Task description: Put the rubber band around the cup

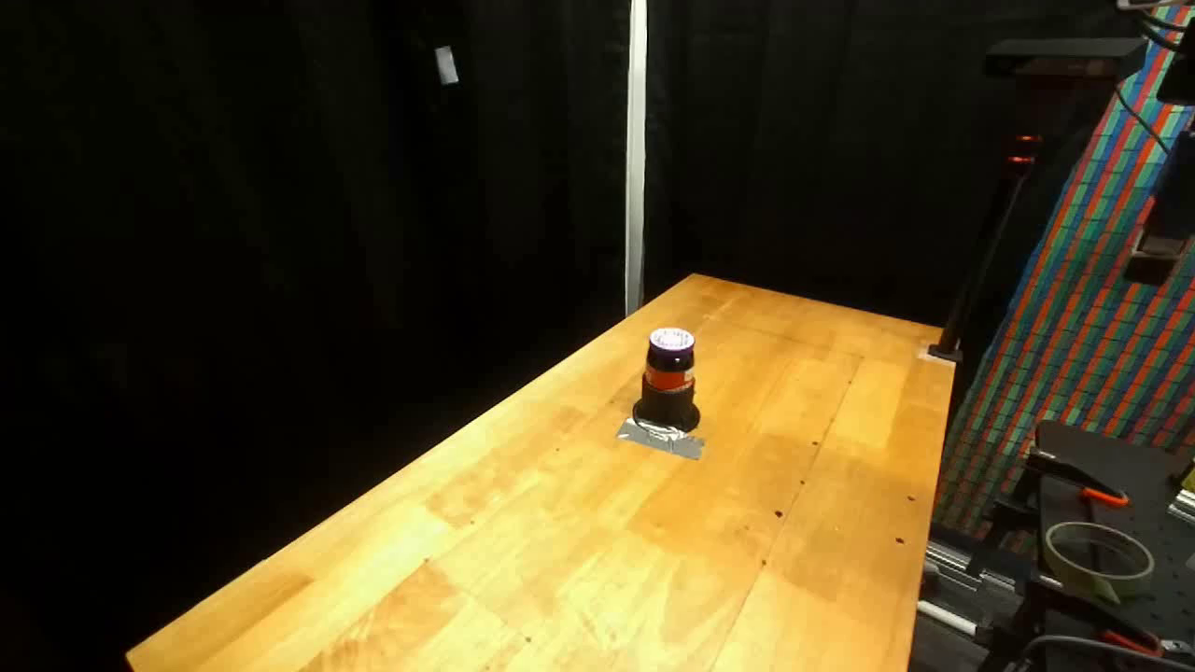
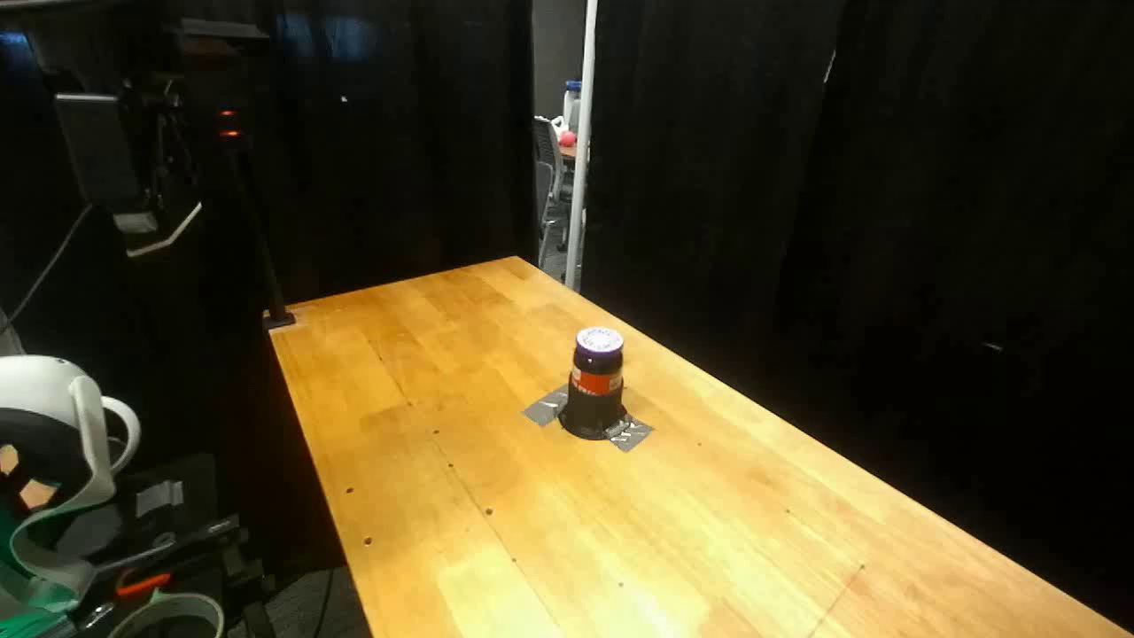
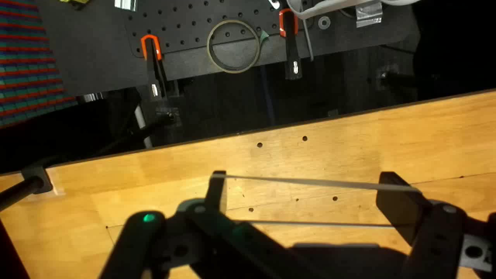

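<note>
The cup (image 1: pixel 669 379) is a small dark upright jar with an orange-red stripe and a pale top. It stands on the wooden table in both exterior views (image 2: pixel 597 381). Its lower part sits in a black flanged holder (image 2: pixel 592 415) taped to the table. In the wrist view my gripper (image 3: pixel 304 176) is open. A pale rubber band (image 3: pixel 307 181) is stretched round the outside of both fingers, with two strands crossing the gap. Bare table shows behind the band. The cup is out of view in the wrist view. I cannot clearly make out the gripper in the exterior views.
Grey tape (image 1: pixel 665 439) lies at the holder's foot. A thin black pole on a base (image 2: pixel 280 319) is fixed at a table corner. Beyond the table (image 3: pixel 348 131) edge, a dark side bench (image 3: pixel 100 50) carries a tape roll (image 3: pixel 255 44) and orange-handled clamps (image 3: pixel 151 46).
</note>
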Robot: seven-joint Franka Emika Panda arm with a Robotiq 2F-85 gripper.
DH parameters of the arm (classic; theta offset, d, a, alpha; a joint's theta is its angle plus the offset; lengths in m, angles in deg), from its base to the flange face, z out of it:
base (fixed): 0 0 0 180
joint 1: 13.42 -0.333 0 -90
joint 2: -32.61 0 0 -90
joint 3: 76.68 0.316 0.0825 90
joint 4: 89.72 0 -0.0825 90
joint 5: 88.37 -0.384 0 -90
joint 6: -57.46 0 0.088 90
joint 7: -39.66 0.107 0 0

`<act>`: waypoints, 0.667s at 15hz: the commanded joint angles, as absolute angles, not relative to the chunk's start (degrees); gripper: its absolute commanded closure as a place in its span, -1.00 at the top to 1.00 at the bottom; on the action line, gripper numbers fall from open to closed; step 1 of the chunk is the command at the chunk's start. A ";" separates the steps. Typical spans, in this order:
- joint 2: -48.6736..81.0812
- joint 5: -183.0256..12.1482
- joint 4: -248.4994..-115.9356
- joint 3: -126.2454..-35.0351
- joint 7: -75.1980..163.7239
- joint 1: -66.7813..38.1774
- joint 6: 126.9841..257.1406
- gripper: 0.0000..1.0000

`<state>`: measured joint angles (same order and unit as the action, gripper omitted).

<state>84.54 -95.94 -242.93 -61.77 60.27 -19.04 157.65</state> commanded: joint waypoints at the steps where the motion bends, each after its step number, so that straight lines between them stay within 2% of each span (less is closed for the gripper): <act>1: 84.57 -95.98 -242.78 -61.70 60.18 -18.91 157.58 1.00; 3: 84.69 -95.98 -242.70 -61.70 60.17 -18.90 157.58 1.00; 10: 63.65 -86.97 -229.26 -49.90 64.32 -13.31 169.48 1.00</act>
<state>74.93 -90.99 -237.32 -54.23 61.84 -17.10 164.48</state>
